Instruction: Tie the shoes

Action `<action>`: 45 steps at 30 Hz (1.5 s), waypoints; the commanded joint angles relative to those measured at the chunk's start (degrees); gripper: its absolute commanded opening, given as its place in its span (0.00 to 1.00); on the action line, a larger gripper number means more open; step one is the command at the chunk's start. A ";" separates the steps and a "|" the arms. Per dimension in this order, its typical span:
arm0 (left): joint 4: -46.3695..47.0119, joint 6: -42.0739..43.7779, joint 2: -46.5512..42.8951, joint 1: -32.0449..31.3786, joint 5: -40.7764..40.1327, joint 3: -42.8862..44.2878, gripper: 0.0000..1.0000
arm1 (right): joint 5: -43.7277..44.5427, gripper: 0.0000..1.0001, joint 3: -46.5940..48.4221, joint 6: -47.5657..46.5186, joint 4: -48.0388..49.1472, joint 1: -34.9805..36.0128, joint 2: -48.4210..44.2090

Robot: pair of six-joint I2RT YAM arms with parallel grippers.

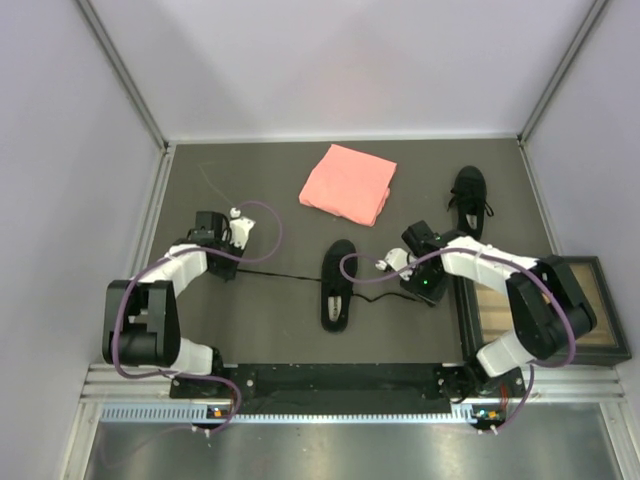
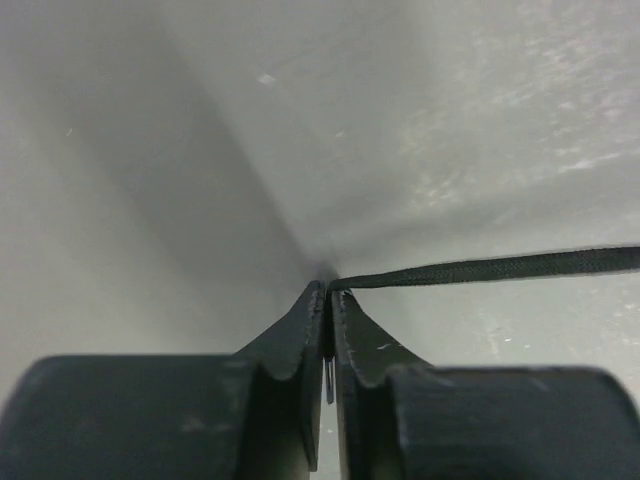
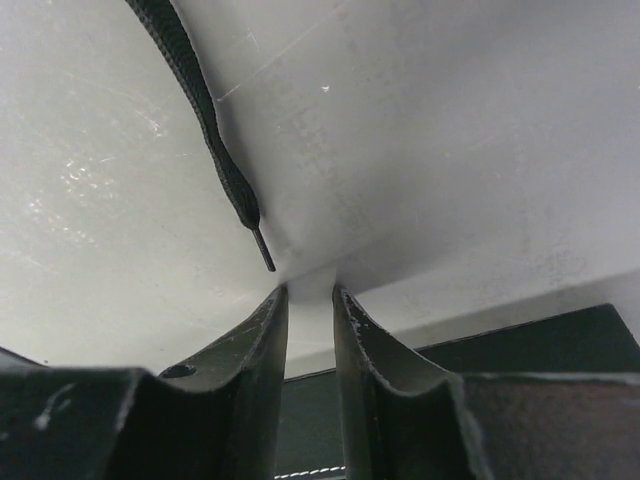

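Black lace (image 2: 500, 268) pinched in left gripper (image 2: 327, 292), stretched rightward to centre shoe (image 1: 338, 285) | right gripper (image 3: 308, 290) slightly parted, empty | second lace tip (image 3: 262, 255) lay just ahead, left of its fingers

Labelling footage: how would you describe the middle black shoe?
On the dark tabletop, find the pink folded cloth. Toward the near edge lies a small black low-top shoe with a lace stretched left; the other black shoe sits far right.
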 commanded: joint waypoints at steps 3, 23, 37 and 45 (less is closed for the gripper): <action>-3.47 1.27 2.68 -1.53 2.43 3.02 0.25 | -3.40 0.32 3.75 0.50 0.13 -0.06 1.74; -10.43 3.83 -22.50 -0.74 17.90 9.54 0.80 | -13.07 0.99 19.22 8.04 -0.42 -4.98 -26.81; -11.09 28.33 -24.60 -10.63 33.84 2.75 0.90 | -32.05 0.99 17.37 6.31 1.55 -4.98 -31.94; -10.17 35.38 -8.49 -23.41 26.60 4.25 0.60 | -29.85 0.99 16.67 10.08 0.48 -5.07 -25.86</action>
